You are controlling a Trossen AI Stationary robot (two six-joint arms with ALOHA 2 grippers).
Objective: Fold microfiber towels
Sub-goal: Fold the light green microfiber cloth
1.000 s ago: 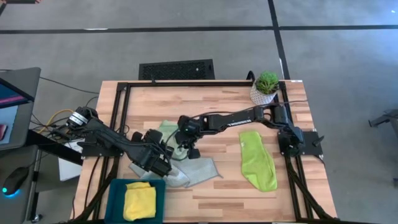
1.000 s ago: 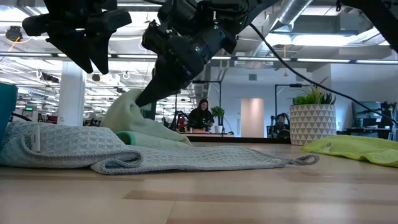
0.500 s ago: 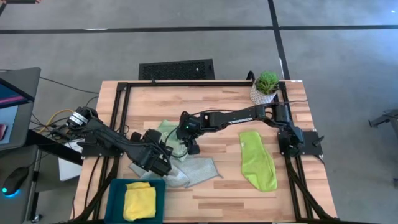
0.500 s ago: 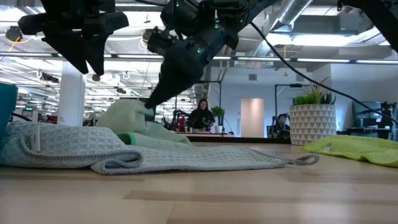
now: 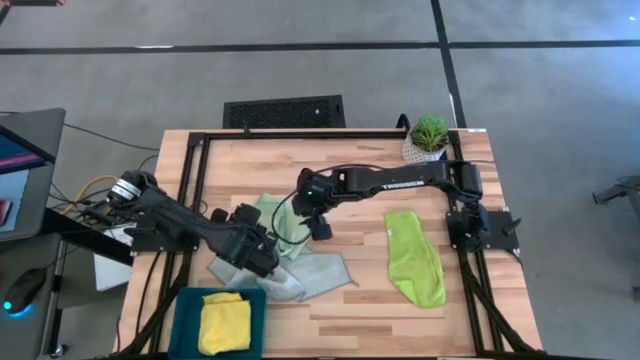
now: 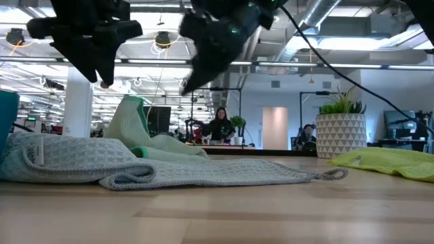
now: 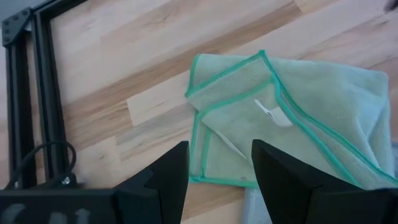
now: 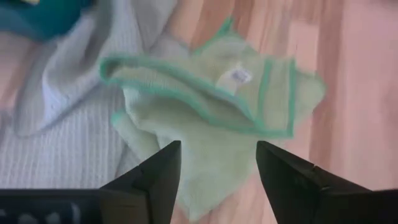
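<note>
While the sage green towel (image 5: 272,218) lies loosely doubled over on the wooden table (image 5: 350,165), with one flap standing up in a soft peak in the low view, the fold on it looks only half made. The right gripper (image 5: 319,226) hangs just above and beside this towel, its fingers spread wide and holding nothing; in its wrist view the towel (image 8: 217,106) lies directly below, teal-edged, with a small white tag showing. The left gripper (image 5: 262,259) hovers on the towel's other side, likewise spread and empty, the cloth just ahead of its fingertips.

Partly beneath the sage towel, and under the left gripper, spreads the pale grey-green towel (image 5: 322,272), rumpled. The lime green towel (image 5: 413,258) lies well apart, out beyond the right gripper toward that arm's base, and the yellow towel (image 5: 225,322) sits in the teal bin (image 5: 186,318) near the left gripper.

My reading is that the next move calls for pinching a free edge or corner of the sage towel and drawing it across flat, since the raised flap may slump unevenly.

Both arms reach inward, the right one long and nearly straight, the left bent low.
</note>
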